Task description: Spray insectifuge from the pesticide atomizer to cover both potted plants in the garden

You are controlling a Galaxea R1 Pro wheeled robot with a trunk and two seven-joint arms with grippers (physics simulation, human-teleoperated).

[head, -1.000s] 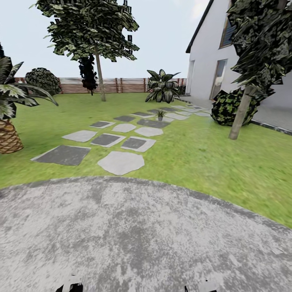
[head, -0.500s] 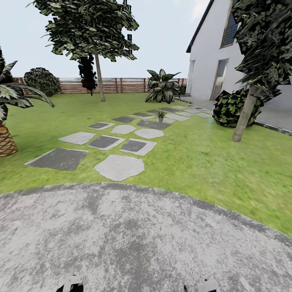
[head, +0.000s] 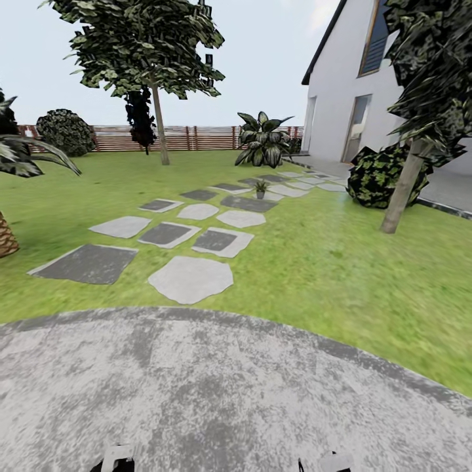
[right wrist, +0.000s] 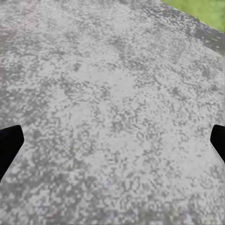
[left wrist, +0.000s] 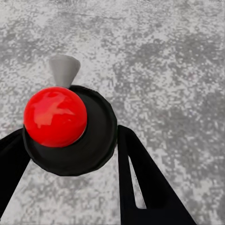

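So the left pincer (left wrist: 70, 154) had its black fingers clamped round the atomizer (left wrist: 65, 129), red cap facing the wrist camera, grey nozzle poking past it. The right pincer (right wrist: 112, 140) was wide open over the paving (head: 216, 393), holding nothing. One potted plant (head: 260, 189) sat way off, above centre of the head frame, among the stepping stones (head: 190, 278), dead ahead, so I'd guess more driving first.

One tiny potted plant (head: 260, 189) far up the path, two leafy trees (head: 145, 49), one palm (head: 10, 157) at left, one house (head: 347, 92), one fence (head: 183, 137), a dozen-ish stepping stones (head: 191, 278).
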